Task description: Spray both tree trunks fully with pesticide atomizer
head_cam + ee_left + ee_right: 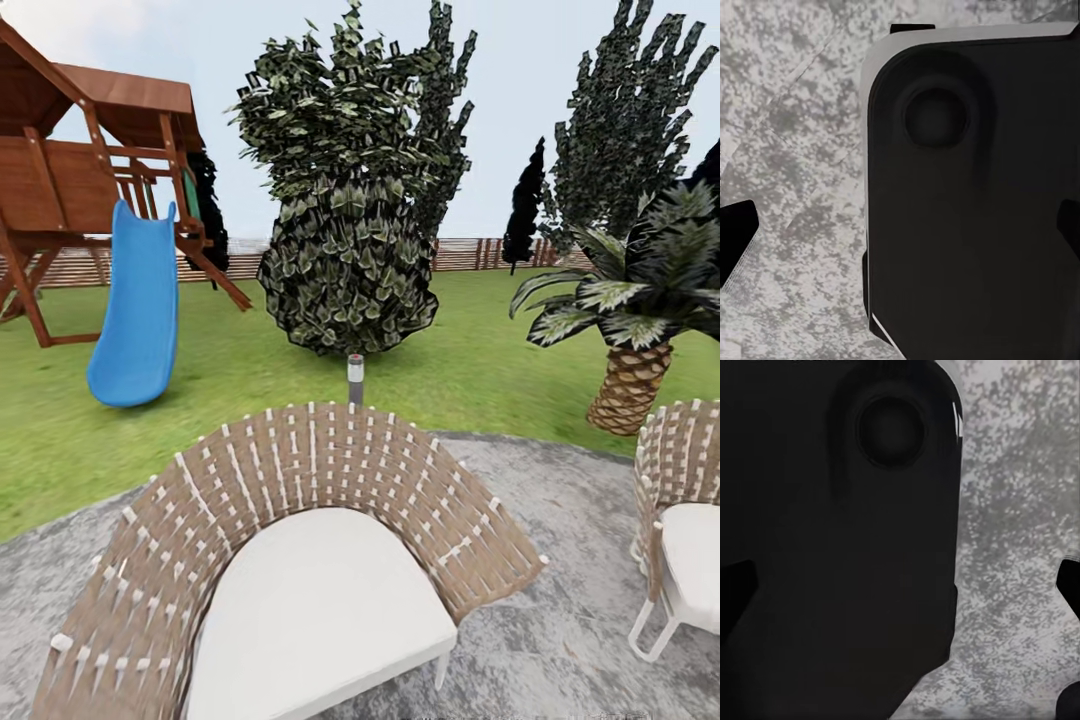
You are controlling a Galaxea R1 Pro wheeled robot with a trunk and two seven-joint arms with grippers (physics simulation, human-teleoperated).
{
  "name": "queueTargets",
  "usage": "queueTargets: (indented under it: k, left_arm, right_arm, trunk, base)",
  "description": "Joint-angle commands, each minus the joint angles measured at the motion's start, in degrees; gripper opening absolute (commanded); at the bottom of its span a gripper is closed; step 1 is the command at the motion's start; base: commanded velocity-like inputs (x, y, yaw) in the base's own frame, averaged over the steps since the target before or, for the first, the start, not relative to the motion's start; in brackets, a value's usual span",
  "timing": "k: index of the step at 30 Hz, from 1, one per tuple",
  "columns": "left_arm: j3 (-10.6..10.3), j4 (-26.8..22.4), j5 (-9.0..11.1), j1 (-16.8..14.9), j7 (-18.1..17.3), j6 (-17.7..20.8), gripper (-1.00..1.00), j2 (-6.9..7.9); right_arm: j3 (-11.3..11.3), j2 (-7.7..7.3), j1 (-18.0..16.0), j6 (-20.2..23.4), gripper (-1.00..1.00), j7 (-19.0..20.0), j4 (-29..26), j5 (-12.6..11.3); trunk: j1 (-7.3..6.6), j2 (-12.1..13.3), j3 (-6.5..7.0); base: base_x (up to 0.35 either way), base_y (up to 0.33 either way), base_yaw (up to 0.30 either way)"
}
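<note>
Garden patio, woven chair ahead.
Bush at 12 o'clock, blue slide at 10; each gripper's opening can't be told.

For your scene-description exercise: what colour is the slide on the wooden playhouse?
Bright blue. The slide shows best in the head view, leaning off the playhouse onto the grass.

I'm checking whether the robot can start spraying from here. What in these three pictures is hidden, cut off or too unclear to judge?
- Head view: the small garden light's post drops behind the wicker chair, base hidden.
- Head view: the second chair and the palm are cut by the edge.
- Head view: the playhouse is cut off at the edge.
- Both wrist views: a dark robot panel blocks much of the mottled grey floor; gripper state cannot be told.
</note>
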Motion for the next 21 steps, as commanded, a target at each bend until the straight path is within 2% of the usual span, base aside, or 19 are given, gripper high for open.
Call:
queueTargets:
  k: [1, 21]
  left_arm:
    - [0.04, 0.04, 0.04, -0.03, 0.02, -0.20, 1.00, 0.00]
    - [0.06, 0.04, 0.04, -0.03, 0.02, -0.28, 1.00, -0.01]
  right_arm:
    - [-0.02, -0.01, -0.01, -0.04, 1.00, 0.15, -0.02, -0.01]
    - [-0.02, 0.04, 0.00, -0.04, 1.00, 0.38, 0.01, -0.01]
  trunk:
    - [0.00, -0.03, -0.04]
    - [0.00, -0.03, -0.03]
  base:
    - [0.000, 0.000, -0.274]
    - [0.000, 0.000, -0.274]
